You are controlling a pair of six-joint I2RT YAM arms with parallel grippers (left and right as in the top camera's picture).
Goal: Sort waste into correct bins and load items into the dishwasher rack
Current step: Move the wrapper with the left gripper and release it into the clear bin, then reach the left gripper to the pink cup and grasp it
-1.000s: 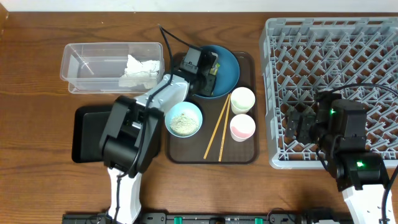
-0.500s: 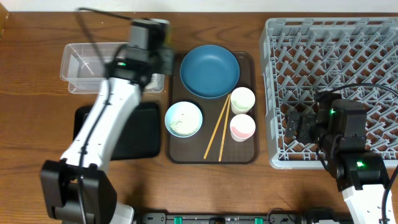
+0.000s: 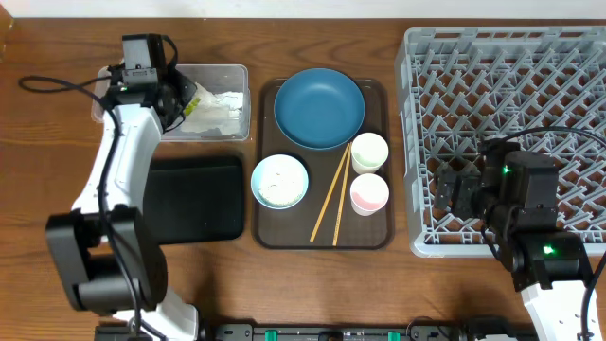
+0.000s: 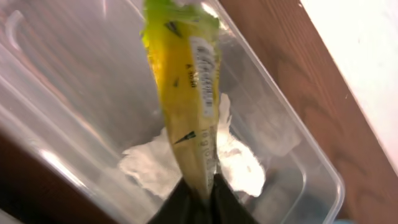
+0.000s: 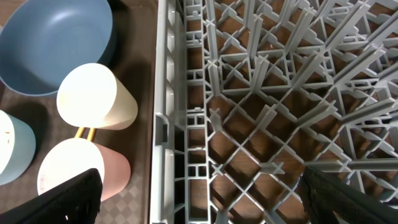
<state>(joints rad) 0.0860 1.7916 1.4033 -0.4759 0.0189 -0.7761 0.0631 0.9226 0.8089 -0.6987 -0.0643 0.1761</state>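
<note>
My left gripper is shut on the small yellow-green wrapper and holds it over the clear tub; its jaws pinch the wrapper's lower end. The crumpled white napkin lies in the tub, also in the left wrist view. The dark-blue plate, the pale-blue bowl with whitish contents, the cream cup, the pink cup and the chopsticks sit on the brown tray. My right gripper is open and empty over the grey rack's left edge.
The shallow black tray lies in front of the tub, left of the brown tray. The right wrist view shows the plate, cream cup and pink cup beside the rack wall.
My left arm has swung from the blue plate leftward to the clear tub with the wrapper in its jaws, uncovering the black tray. The right arm has not moved.
</note>
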